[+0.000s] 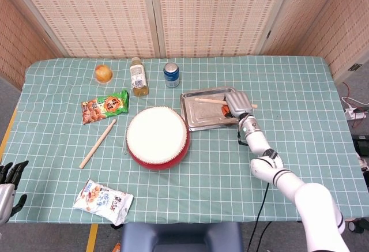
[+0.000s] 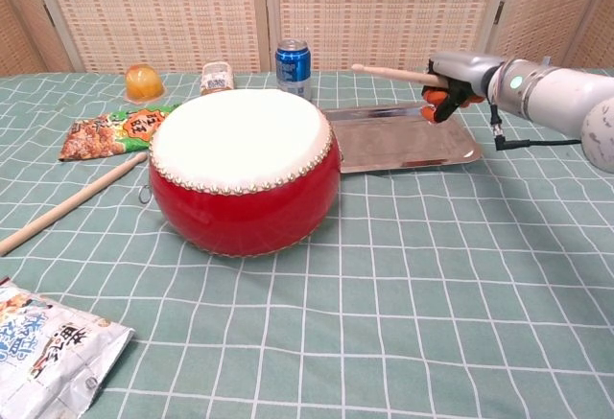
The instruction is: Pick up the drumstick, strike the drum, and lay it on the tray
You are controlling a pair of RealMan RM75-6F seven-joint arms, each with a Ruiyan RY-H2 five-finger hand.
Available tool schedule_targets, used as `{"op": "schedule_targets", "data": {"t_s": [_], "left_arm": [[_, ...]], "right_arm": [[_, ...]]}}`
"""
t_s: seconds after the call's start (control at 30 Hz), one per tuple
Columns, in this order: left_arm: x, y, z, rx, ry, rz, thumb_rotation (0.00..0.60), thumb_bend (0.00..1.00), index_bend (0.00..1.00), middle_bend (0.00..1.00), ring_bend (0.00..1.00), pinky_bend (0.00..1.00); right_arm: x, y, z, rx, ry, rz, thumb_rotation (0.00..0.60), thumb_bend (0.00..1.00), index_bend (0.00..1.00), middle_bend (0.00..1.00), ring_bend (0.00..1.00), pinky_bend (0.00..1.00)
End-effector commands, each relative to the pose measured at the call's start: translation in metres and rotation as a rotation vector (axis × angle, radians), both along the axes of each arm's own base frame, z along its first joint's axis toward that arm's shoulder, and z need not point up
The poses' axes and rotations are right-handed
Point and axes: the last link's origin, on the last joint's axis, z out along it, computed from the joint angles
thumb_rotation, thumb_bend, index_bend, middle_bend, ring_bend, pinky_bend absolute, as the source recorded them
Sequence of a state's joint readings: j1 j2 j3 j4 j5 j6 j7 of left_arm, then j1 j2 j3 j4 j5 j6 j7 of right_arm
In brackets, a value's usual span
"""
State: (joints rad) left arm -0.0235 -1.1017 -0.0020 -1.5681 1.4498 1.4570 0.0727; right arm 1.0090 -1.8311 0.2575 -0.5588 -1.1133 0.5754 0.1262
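So the right hand (image 1: 237,104) is gripping the drumstick (image 1: 210,100) and holding it over the far side of the tray (image 1: 199,120). In the chest view the stick (image 2: 389,74) sits clearly above the metal, not touching it, tip pointing toward the soda can (image 2: 294,61). The drum (image 1: 157,137) is just left of the tray. A second stick (image 1: 97,143) lies on the tablecloth left of the drum. The left hand (image 1: 8,177) is raised at the table's near left corner, fingers apart, holding nothing.
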Motion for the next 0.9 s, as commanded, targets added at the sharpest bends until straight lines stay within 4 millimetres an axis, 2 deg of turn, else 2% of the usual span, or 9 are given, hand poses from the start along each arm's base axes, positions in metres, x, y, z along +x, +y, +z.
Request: {"op": "schedule_targets", "data": {"t_s": [0.03,0.13,0.3,0.53,0.77,0.9], "left_arm": [[0.000,0.000,0.000,0.001,-0.001,0.001,0.600,0.31,0.07,0.10,0.02,0.04],[0.000,0.000,0.000,-0.001,0.001,0.007,0.600,0.31,0.07,0.10,0.02,0.04],[-0.001,0.000,0.000,0.000,0.002,0.011,0.600,0.31,0.07,0.10,0.02,0.04],[-0.002,0.001,-0.001,-0.001,0.005,0.015,0.600,0.31,0.07,0.10,0.02,0.04],[-0.002,0.001,-0.001,-0.001,0.005,0.015,0.600,0.31,0.07,0.10,0.02,0.04],[-0.001,0.002,-0.001,-0.001,0.005,0.011,0.600,0.31,0.07,0.10,0.02,0.04]], "right_arm": [[0.005,-0.003,-0.017,0.034,0.000,-0.022,0.600,0.43,0.85,0.73,0.65,0.80],[0.009,-0.006,-0.022,0.042,0.000,-0.030,0.600,0.41,0.73,0.60,0.53,0.69],[0.012,-0.008,-0.027,0.050,0.012,-0.032,0.600,0.36,0.55,0.45,0.37,0.57],[0.012,-0.010,-0.028,0.051,0.018,-0.038,0.600,0.35,0.44,0.37,0.29,0.51],[0.014,-0.012,-0.023,0.044,-0.004,-0.021,0.600,0.25,0.19,0.25,0.15,0.34],[0.014,-0.013,-0.016,0.031,-0.012,0.006,0.600,0.20,0.13,0.22,0.10,0.26]]}}
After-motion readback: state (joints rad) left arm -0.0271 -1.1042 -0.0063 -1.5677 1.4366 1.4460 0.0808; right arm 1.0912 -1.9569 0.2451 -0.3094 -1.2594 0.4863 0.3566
